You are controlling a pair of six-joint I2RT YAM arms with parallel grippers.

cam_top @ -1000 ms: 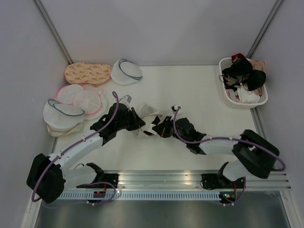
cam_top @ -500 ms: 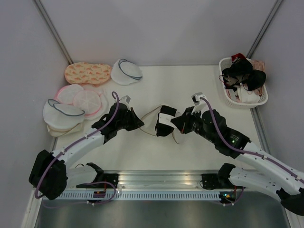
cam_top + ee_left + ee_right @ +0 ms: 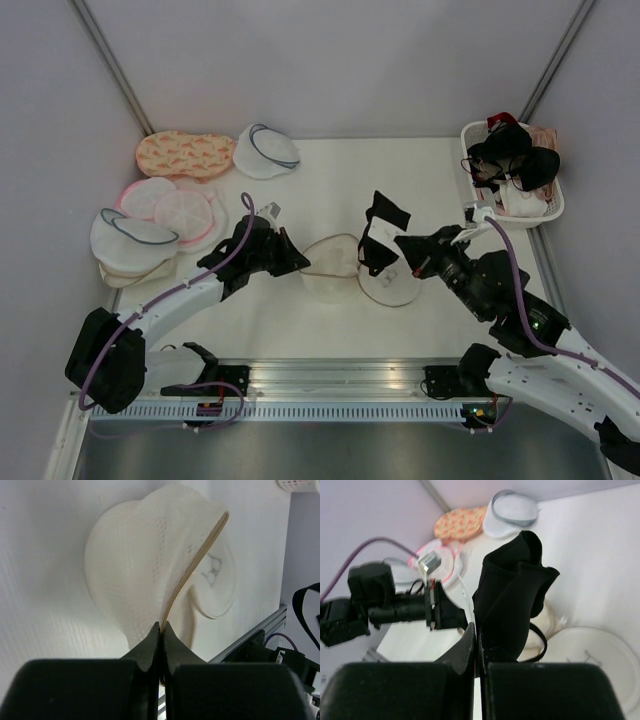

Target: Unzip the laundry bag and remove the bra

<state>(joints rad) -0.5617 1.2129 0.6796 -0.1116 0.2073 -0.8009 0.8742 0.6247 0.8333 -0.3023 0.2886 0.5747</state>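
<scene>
Two grips share the work. From above, the left gripper (image 3: pixel 296 264) is pressed together on the nine o'clock edge of the laundry bag (image 3: pixel 330 278), which lies open near the middle of the table (image 3: pixel 400 170). The right gripper (image 3: pixel 402 244) pinches the bra (image 3: pixel 385 220), held up just off the bag's two o'clock side. The step in hand looks like carrying the bra away. Doing it well means a firm anchor on the left so the pouch does not trail along, and enough height that nothing drags over the rim. In the left wrist view the jaws are closed tight on the tan zipper rim (image 3: pixel 190 569), the mesh gaping toward twelve o'clock with no black showing inside. In the right wrist view the jaws clamp a fold of the bra, and a thin strap (image 3: pixel 543 639) loops down at five o'clock; watch it for snagging.
</scene>
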